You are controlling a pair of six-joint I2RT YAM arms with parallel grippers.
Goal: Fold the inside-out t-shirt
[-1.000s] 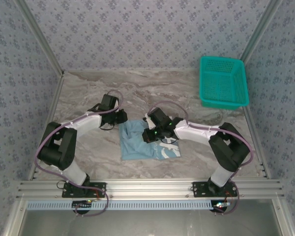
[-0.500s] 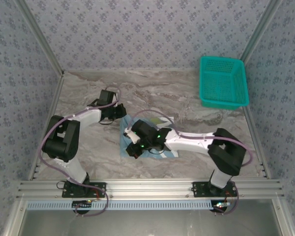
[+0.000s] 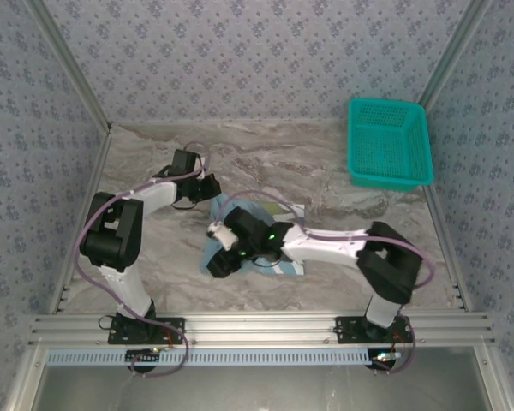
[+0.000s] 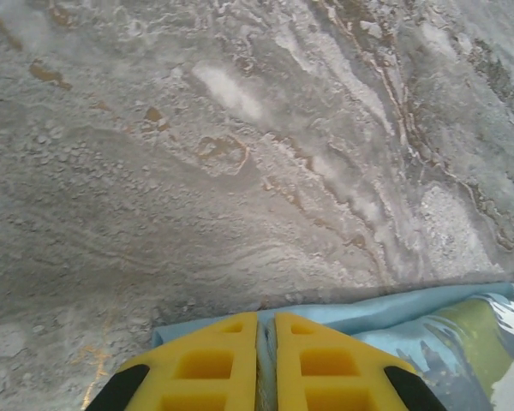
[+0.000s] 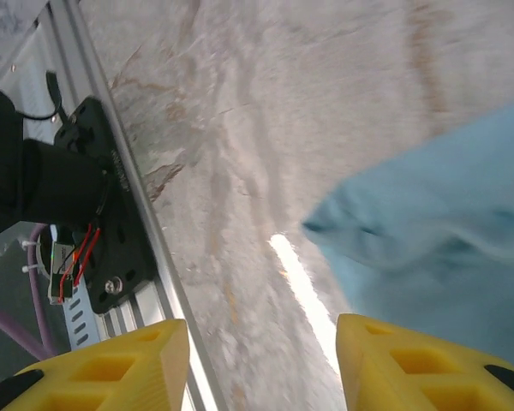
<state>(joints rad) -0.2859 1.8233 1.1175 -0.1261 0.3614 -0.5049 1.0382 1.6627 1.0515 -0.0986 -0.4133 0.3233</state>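
The inside-out t-shirt (image 3: 233,209) lies bunched in a small light-blue heap at the middle of the marble table, partly under my right arm. In the left wrist view my left gripper (image 4: 265,360) is shut on the t-shirt (image 4: 428,317), with a strip of its blue edge pinched between the yellow fingers. From above, the left gripper (image 3: 211,192) sits at the heap's far left corner. My right gripper (image 3: 217,263) hangs over the heap's near left edge. Its jaws (image 5: 261,368) are open with nothing between them, and the t-shirt (image 5: 445,240) lies just past them to the right.
A teal mesh basket (image 3: 389,142) stands at the far right of the table (image 3: 154,248). The aluminium frame rail (image 3: 257,325) runs along the near edge. The left arm's base (image 5: 60,188) shows close to the right gripper.
My right gripper swept left and toward the near edge across the shirt, then opened and let the cloth go. The left gripper stayed shut on the far corner.
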